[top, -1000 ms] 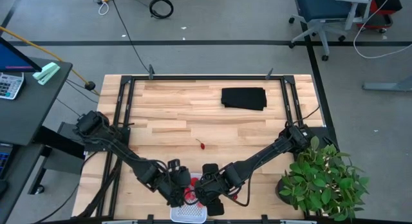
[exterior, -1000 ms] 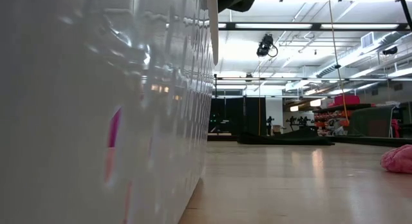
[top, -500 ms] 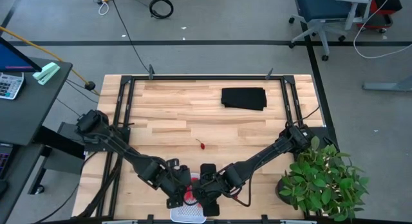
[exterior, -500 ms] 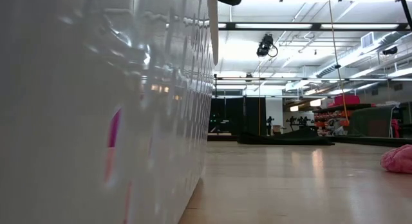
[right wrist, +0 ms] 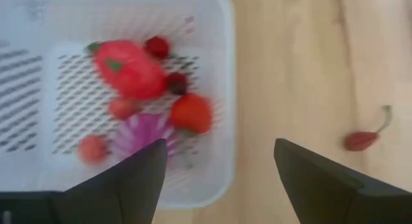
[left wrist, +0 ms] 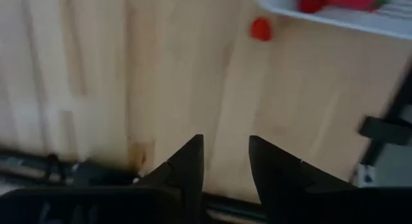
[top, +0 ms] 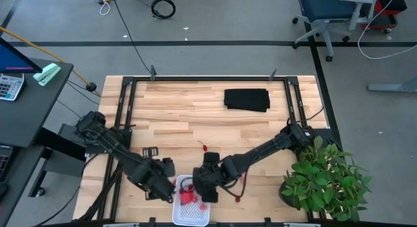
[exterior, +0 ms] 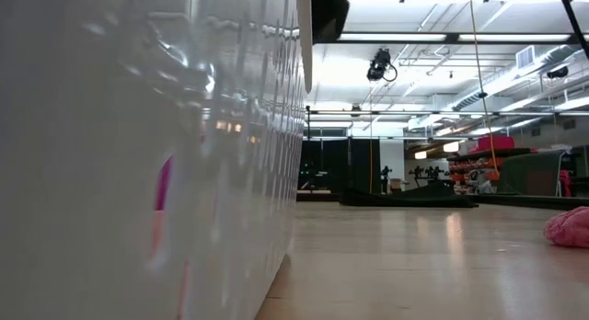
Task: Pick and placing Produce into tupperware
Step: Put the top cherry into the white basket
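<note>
Right gripper [right wrist: 215, 169]: hovering over the container's edge, fingers spread wide, gripping nothing.
Left gripper [left wrist: 225, 163]: moving up and away beside the container, fingers slightly apart, empty.
Container [right wrist: 226, 76]: sitting at the table's near edge, holding several red pieces [right wrist: 129, 69] and a purple one [right wrist: 145, 132].
Strays: one small red piece [right wrist: 360, 140] is lying on the table [top: 195, 109] beside the container; another [top: 206, 147] is lying farther up the table.

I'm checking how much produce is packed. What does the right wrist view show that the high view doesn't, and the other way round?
Only the right wrist view separates the pieces in the tupperware: a large red piece, a purple piece and smaller red ones. Only the high view shows the black cloth and the left gripper beside the container. Both show the container with red produce, the open right gripper and a stray red piece.
</note>
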Available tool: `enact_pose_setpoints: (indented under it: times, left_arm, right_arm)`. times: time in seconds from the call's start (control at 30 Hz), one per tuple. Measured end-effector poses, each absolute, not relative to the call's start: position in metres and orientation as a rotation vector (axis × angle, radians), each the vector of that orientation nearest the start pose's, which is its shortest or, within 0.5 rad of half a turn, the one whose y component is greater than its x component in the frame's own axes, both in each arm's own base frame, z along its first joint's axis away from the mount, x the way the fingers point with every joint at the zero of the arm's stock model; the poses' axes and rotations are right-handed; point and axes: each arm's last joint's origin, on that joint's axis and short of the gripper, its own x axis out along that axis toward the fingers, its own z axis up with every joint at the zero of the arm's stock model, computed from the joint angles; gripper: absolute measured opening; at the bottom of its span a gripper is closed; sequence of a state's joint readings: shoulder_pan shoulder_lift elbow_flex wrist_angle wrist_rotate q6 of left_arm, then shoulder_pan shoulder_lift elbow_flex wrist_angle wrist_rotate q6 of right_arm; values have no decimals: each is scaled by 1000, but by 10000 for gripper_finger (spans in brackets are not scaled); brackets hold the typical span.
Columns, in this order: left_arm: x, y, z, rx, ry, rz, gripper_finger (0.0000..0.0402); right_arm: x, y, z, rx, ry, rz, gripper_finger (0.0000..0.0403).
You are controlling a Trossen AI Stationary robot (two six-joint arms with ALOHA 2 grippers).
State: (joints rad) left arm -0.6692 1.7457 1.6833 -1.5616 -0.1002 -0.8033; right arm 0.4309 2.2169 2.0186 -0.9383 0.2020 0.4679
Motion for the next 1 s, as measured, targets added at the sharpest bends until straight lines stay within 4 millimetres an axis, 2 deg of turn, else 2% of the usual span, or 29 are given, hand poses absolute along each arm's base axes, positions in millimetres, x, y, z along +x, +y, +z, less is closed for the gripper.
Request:
enact_pose_setpoints:
  times: [0.1,0.33,0.5,0.7,0.83,1.0]
  left_arm:
    - [235,-194,321,-24,1502,141,120]
    - [226,-201,319,35,1491,156,101]
    - [223,-205,319,26,1491,167,91]
    - [214,-214,319,51,1486,143,78]
    - [206,-222,319,3,1477,184,73]
    - [192,-234,319,-24,1467,197,71]
  right_arm:
    - [435,180,237,60,1098,-69,293]
    - [447,147,238,-75,1083,-108,295]
    - [454,123,238,-80,1092,-132,295]
    - [452,86,234,-123,1207,-194,293]
    - [450,55,230,-14,1275,-288,290]
    - [450,25,222,146,1348,-199,282]
